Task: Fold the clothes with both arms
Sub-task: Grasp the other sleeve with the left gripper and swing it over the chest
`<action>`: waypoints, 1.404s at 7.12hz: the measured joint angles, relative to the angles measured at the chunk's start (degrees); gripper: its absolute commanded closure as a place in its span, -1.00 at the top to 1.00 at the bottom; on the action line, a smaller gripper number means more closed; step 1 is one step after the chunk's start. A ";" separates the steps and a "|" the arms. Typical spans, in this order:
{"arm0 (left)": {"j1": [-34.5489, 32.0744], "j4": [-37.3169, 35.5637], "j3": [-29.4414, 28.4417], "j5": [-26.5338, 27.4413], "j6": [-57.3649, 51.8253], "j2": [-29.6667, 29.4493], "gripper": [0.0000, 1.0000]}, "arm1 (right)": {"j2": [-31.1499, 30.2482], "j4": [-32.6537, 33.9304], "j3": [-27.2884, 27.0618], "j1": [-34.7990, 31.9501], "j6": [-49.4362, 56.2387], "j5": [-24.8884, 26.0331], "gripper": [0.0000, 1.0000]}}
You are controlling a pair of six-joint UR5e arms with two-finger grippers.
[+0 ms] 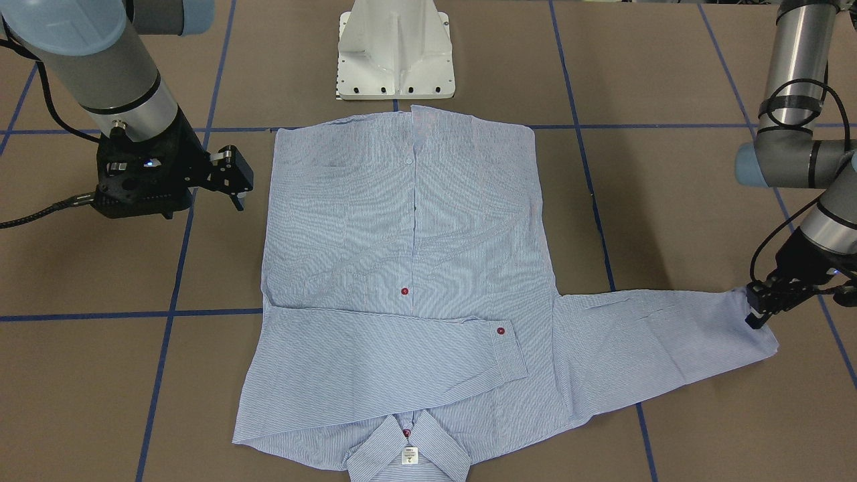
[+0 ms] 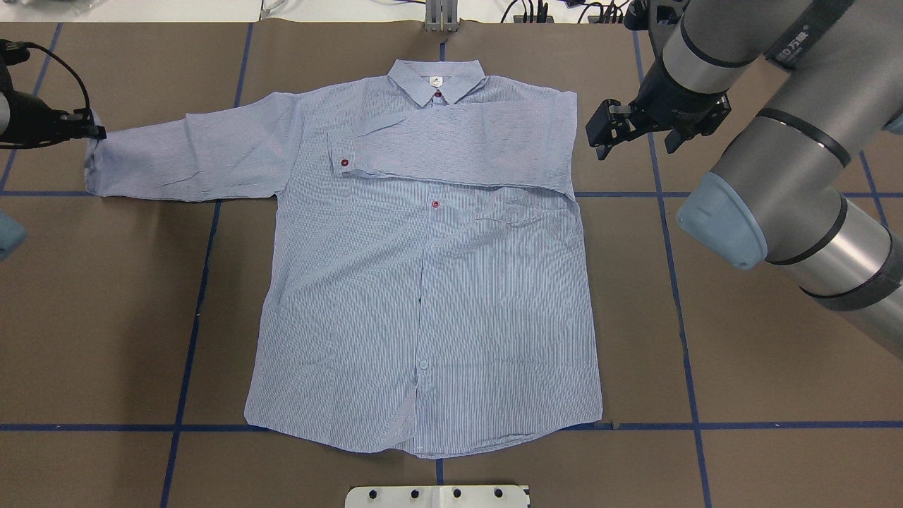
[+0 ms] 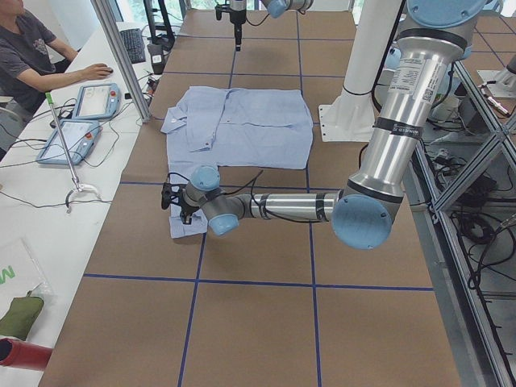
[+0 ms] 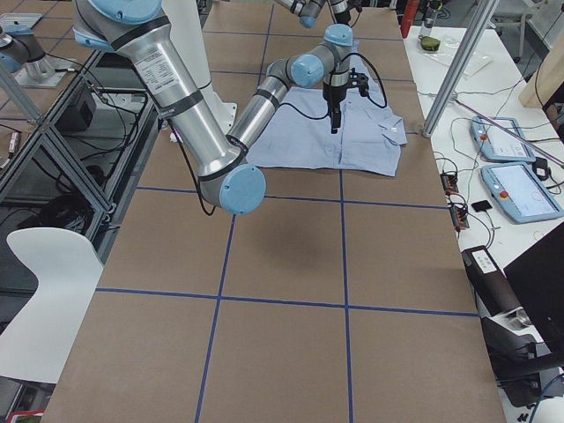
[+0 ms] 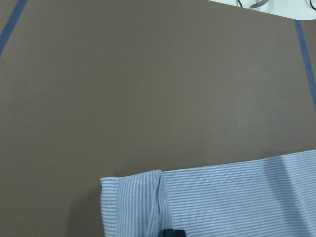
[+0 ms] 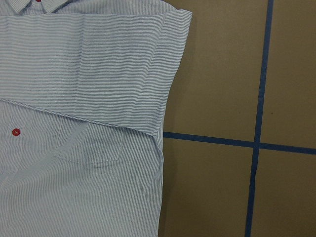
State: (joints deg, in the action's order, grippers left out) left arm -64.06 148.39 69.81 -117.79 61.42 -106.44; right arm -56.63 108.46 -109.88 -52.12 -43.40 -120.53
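Observation:
The light blue striped shirt lies flat and front up on the brown table, with its collar on the far side from the robot's base. One sleeve is folded across the chest. The other sleeve stretches out to the robot's left. My left gripper is shut on that sleeve's cuff at the table surface. My right gripper is open and empty. It hovers just beside the shirt's folded shoulder edge.
The white pedestal base stands at the shirt's hem side. Blue tape lines cross the brown table. In the exterior left view an operator sits beyond the table's far edge, with teach pendants on a white bench.

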 measured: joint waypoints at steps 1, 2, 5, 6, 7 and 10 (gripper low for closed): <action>0.03 -3.12 2.24 -1.31 3.27 -1.50 -1.00 | -0.68 0.00 -0.65 -0.11 0.05 -0.11 1.00; 0.14 -6.17 4.35 -3.06 6.58 -3.24 -1.00 | -1.45 0.02 -1.10 -0.41 0.15 -0.18 1.00; 2.80 -12.69 7.66 -5.71 20.72 -11.47 -1.00 | -5.84 0.90 -3.33 -2.19 0.32 -0.31 1.00; 4.43 -14.88 8.27 -6.03 25.30 -14.91 -1.00 | -7.48 1.41 -4.27 -2.43 0.33 -0.32 1.00; 6.08 -17.85 9.89 -6.11 29.49 -18.02 -1.00 | -8.76 1.67 -5.10 -2.45 0.38 -0.32 1.00; 10.15 -25.76 12.27 -6.07 38.68 -27.61 -1.00 | -9.35 1.32 -5.65 -3.30 0.50 -1.29 1.00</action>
State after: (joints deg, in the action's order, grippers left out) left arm -53.91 122.63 82.08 -123.85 100.10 -134.04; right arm -65.99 109.78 -115.53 -55.42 -42.90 -121.81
